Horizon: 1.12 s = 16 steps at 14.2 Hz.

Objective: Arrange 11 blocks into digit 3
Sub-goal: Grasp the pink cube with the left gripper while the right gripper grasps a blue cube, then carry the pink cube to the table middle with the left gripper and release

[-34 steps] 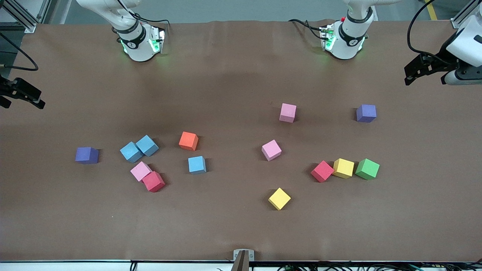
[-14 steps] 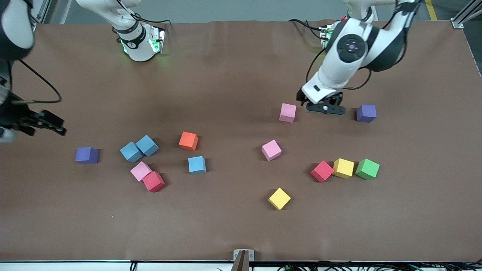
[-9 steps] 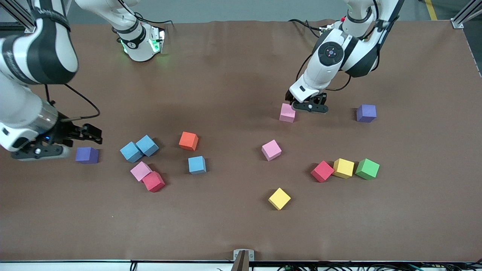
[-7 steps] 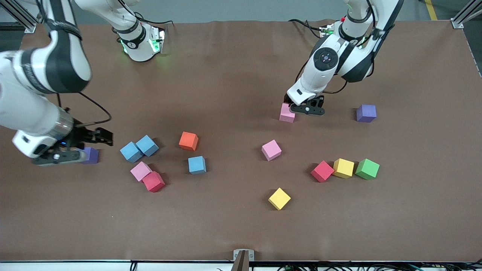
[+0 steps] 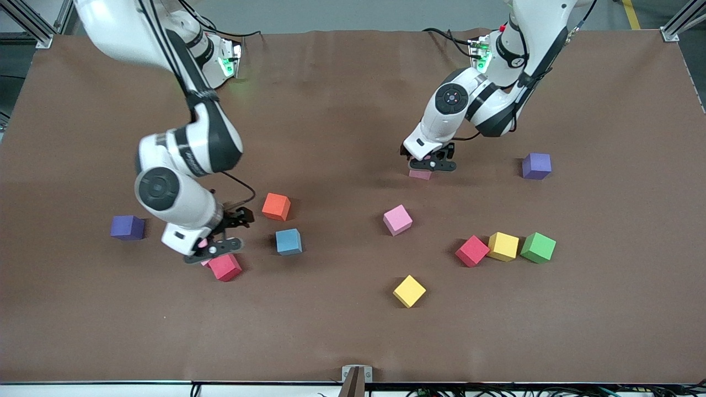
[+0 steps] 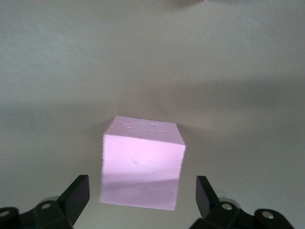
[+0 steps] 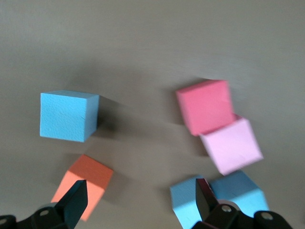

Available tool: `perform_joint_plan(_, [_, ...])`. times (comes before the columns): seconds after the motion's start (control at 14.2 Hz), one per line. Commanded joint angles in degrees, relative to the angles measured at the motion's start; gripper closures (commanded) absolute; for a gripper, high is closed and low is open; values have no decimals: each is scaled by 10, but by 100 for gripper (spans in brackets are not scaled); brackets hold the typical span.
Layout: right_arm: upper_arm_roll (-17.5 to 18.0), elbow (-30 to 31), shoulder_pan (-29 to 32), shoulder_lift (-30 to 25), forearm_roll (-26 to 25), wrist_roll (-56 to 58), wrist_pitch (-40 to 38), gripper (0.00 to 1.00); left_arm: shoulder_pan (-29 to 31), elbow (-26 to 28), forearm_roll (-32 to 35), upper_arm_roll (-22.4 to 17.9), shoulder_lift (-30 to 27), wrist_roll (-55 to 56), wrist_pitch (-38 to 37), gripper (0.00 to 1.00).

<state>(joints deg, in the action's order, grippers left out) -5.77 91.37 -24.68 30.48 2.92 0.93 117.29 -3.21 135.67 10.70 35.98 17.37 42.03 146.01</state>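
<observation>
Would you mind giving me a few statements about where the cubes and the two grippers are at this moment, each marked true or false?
1. The left gripper is open, its fingers either side of a pink cube. True.
2. The green cube stands alone, apart from every other cube. False: it sits beside a yellow cube, with a red cube next along.
3. The right gripper is open over a cluster of cubes near the right arm's end of the table. True.
4. The orange cube is stacked on a blue cube. False: both rest on the table, apart.
</observation>
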Motion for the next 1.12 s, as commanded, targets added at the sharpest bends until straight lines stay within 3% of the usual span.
perform_joint_plan(0.0, [-5,-54,-33,55,23,-13,-6,0,-4,-8,17,1,16,13,4,6])
perform_joint_plan(0.21, [-4,-69,-38,81,52,-33,15,0,6,-8,68,0,35,15,5,28])
perform_joint_plan(0.35, [-4,-69,-43,91,83,-33,42,0,5,-18,70,-3,43,19,6,38])
perform_joint_plan(0.56, [-5,-73,-48,107,85,-28,55,0,-4,-44,71,-1,48,69,1,57])
perform_joint_plan(0.91, [-5,-84,-58,130,85,-24,84,0,-85,-91,71,0,64,187,-2,56])
perform_joint_plan(1.05, [-5,-88,-60,138,85,-25,84,0,-117,-126,70,-1,78,202,-37,56])
